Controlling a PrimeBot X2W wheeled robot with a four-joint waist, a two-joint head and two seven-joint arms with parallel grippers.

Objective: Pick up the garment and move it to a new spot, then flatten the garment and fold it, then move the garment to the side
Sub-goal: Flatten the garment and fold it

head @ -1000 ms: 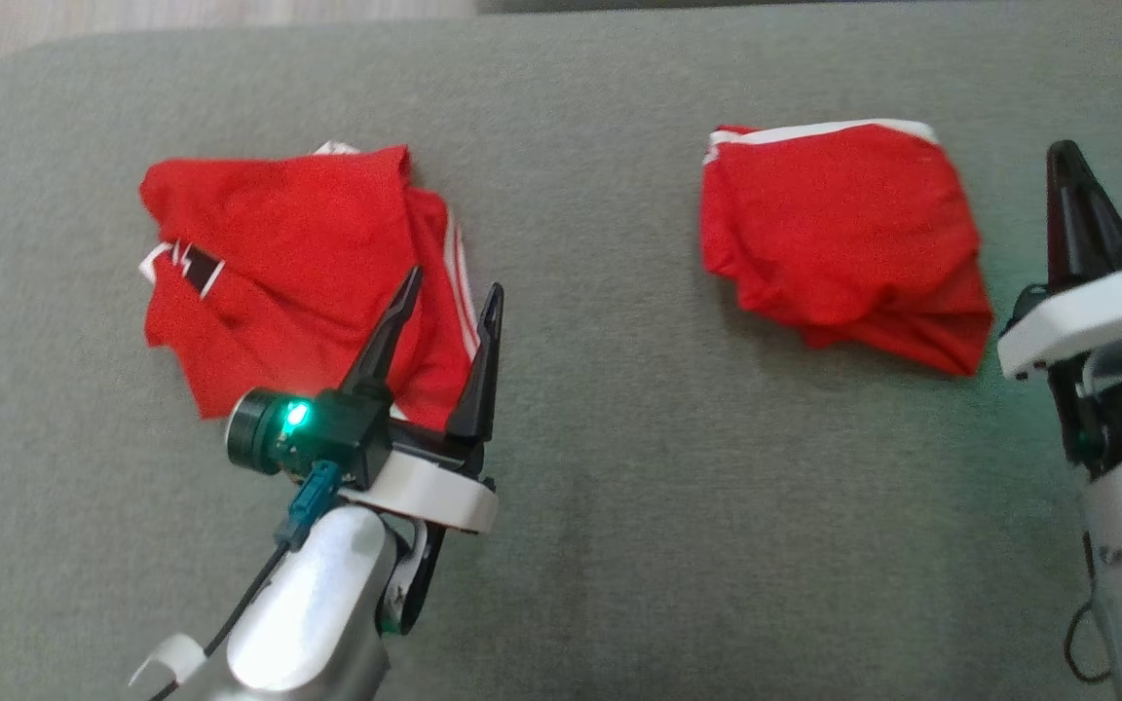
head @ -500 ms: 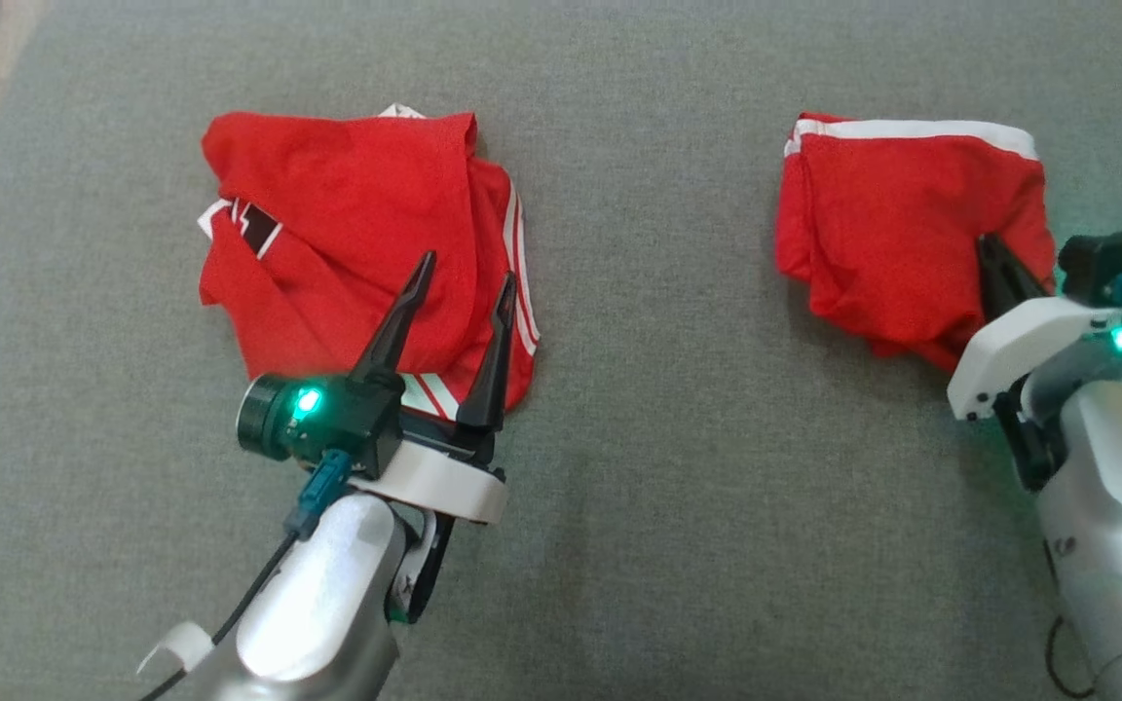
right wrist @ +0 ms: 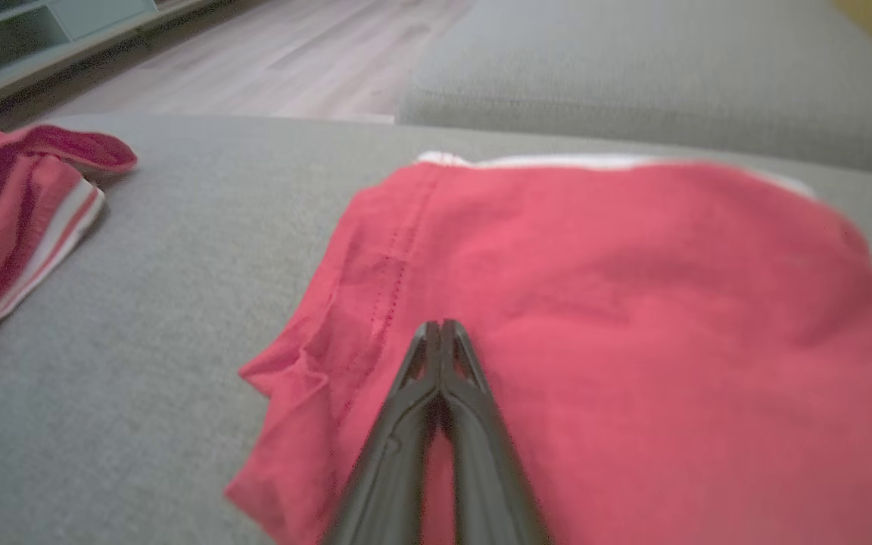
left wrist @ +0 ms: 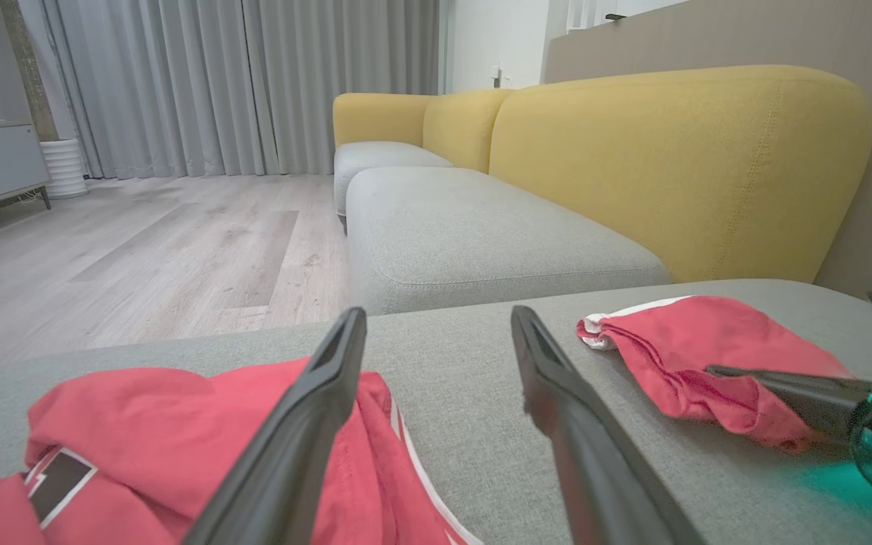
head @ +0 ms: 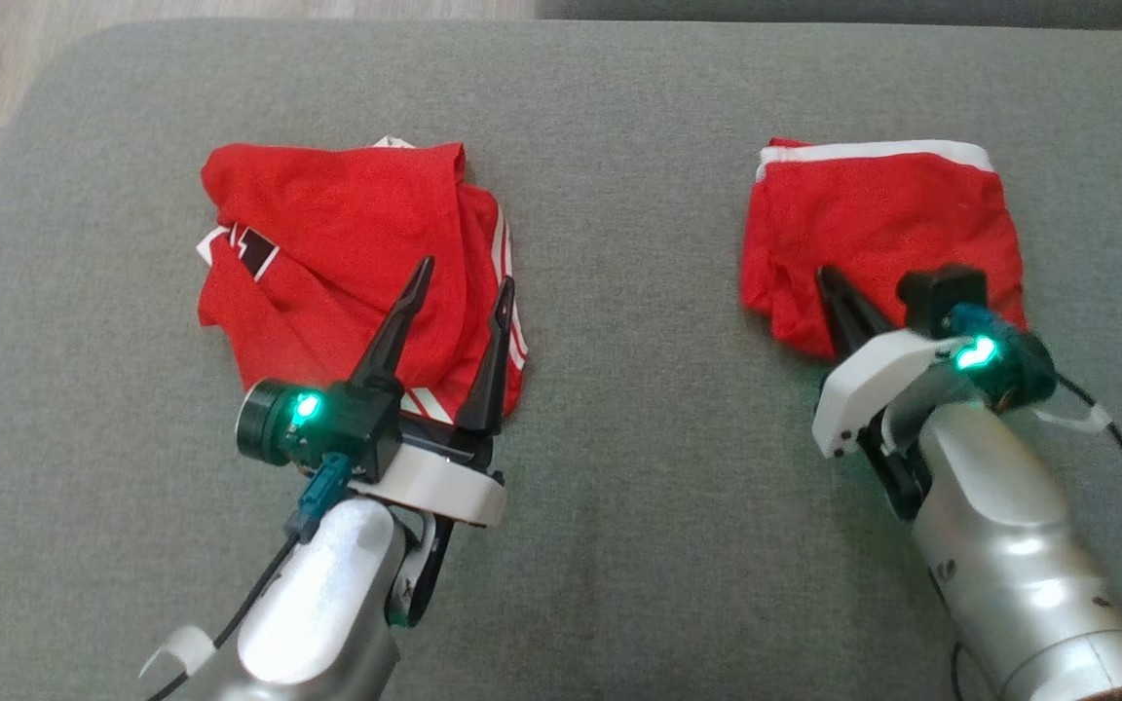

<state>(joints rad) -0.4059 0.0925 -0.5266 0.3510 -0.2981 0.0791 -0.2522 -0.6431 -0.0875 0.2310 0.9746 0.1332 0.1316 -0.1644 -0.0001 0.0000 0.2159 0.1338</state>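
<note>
Nearest, at seven o'clock in the head view, the left gripper [head: 466, 273] hangs with its fingers spread wide above the near edge of the crumpled red garment [head: 327, 214], which lies at ten o'clock on the grey cushion [head: 619, 487]. At four o'clock the right gripper [head: 829, 287] has its fingers pressed together, tips over the near corner of the folded red garment [head: 882, 214] at two o'clock; they seem to rest on the cloth without pinching it. Farther off, at one o'clock in the left wrist view, stands a yellow sofa [left wrist: 671, 166].
</note>
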